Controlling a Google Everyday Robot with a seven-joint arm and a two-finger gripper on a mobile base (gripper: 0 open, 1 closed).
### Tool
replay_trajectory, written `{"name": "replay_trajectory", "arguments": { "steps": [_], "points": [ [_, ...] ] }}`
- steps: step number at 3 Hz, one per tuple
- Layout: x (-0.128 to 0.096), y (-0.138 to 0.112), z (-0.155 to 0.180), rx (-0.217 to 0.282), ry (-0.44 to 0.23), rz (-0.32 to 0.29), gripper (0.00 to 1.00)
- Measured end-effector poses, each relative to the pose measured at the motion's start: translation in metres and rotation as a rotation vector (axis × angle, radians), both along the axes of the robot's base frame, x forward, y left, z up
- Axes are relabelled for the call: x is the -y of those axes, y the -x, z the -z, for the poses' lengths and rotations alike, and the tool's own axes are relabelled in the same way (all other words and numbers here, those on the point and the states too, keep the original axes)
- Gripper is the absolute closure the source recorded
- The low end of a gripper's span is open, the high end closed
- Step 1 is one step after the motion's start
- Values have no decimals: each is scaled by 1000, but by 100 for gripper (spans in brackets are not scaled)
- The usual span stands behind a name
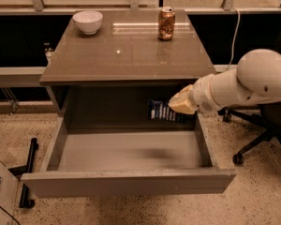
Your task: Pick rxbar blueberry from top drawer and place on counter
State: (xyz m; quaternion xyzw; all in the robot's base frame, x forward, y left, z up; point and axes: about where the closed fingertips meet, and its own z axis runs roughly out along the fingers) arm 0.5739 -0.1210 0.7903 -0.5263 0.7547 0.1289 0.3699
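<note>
The rxbar blueberry (pixel 162 110) is a dark navy wrapper with pale lettering, held in the air above the back right of the top drawer (pixel 131 151), just under the counter's front edge. My gripper (pixel 178 106) is shut on its right end, reaching in from the right on a white arm. The drawer is pulled wide open and its floor is bare. The glossy grey-brown counter (pixel 126 50) lies above and behind.
A white bowl (pixel 88 21) stands at the counter's back left and a copper-brown drink can (pixel 166 24) at the back right. An office chair (pixel 262 135) stands right of the cabinet. A cardboard box (pixel 0 196) and a black stand are on the floor at left.
</note>
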Motion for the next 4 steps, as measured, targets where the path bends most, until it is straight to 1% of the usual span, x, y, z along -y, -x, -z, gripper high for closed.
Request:
{"name": "replay_trajectory", "arguments": {
  "steps": [1,2,3,4],
  "points": [
    [5,-23,-72,101,22,-43,100],
    [4,-58,-114,151,63,-52,100],
    [-5,-103,-126,169,72,-54,100],
    [-21,-141,-116,156,57,-62,100]
  ]
}}
